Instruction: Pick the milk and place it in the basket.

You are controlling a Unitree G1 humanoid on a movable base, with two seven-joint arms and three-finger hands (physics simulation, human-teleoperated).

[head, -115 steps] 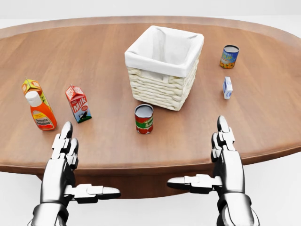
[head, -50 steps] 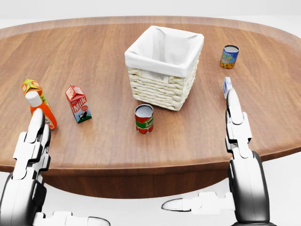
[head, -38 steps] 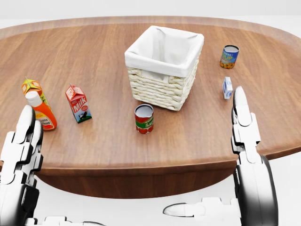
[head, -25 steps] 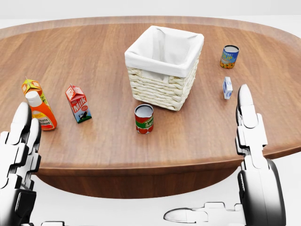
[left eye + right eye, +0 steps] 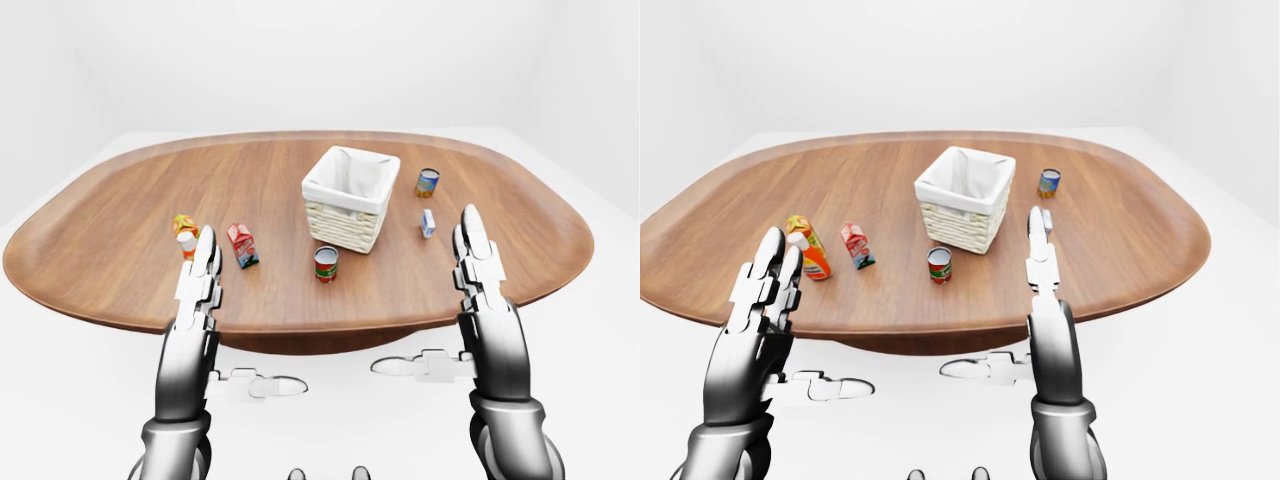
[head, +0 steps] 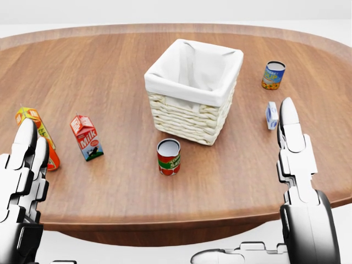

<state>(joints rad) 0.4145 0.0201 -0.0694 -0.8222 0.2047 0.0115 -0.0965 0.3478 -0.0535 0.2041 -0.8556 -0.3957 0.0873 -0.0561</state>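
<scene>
head view: left hand (image 6: 22,181) and right hand (image 6: 297,181) raised, fingers spread, empty, milk (image 6: 86,137) untouched.

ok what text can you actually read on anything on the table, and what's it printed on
"Milk": on the red and white gable-top milk carton.
Red and green labelled tin can: print too small to read.
Blue and yellow tin can: blurred, unreadable.
Small blue and white carton: unreadable.
Orange sauce bottle and orange juice carton: unreadable.
</scene>
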